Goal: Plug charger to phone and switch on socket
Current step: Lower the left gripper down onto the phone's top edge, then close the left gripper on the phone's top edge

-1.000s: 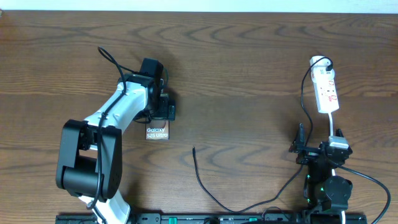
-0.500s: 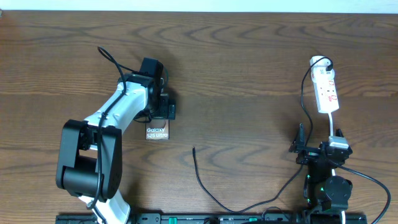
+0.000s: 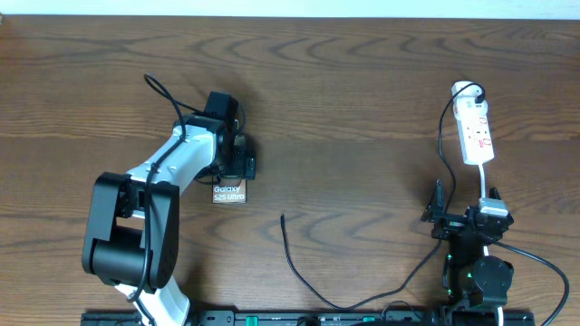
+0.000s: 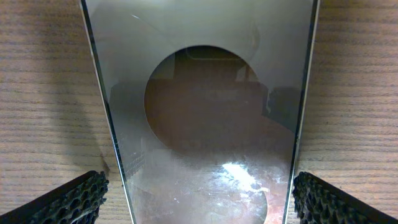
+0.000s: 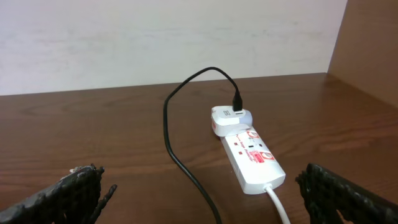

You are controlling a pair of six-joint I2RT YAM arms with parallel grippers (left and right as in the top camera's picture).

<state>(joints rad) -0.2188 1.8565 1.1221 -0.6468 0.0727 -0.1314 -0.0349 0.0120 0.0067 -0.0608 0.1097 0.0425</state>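
Observation:
The phone [image 3: 229, 192] lies flat left of centre, its "Galaxy" end toward the front. My left gripper [image 3: 234, 166] is over its far end. In the left wrist view the phone's glossy face [image 4: 205, 112] fills the frame, and the open fingers [image 4: 199, 190] straddle its two long edges. The charger cable's free tip [image 3: 283, 217] lies on the wood right of the phone. The cable loops along the front edge and up to a white adapter [image 5: 229, 118] in the socket [image 3: 477, 133] at far right. My right gripper [image 3: 460, 220] is open and empty, in front of the socket [image 5: 256, 159].
The black charger cable [image 5: 186, 165] runs across the wood between my right fingers [image 5: 205, 199]. The strip's white cord [image 5: 278, 202] leads toward the right arm's base. A pale wall stands behind the table's far edge.
My left arm has shifted very slightly over the phone. The phone, cable, socket and right arm have not moved.

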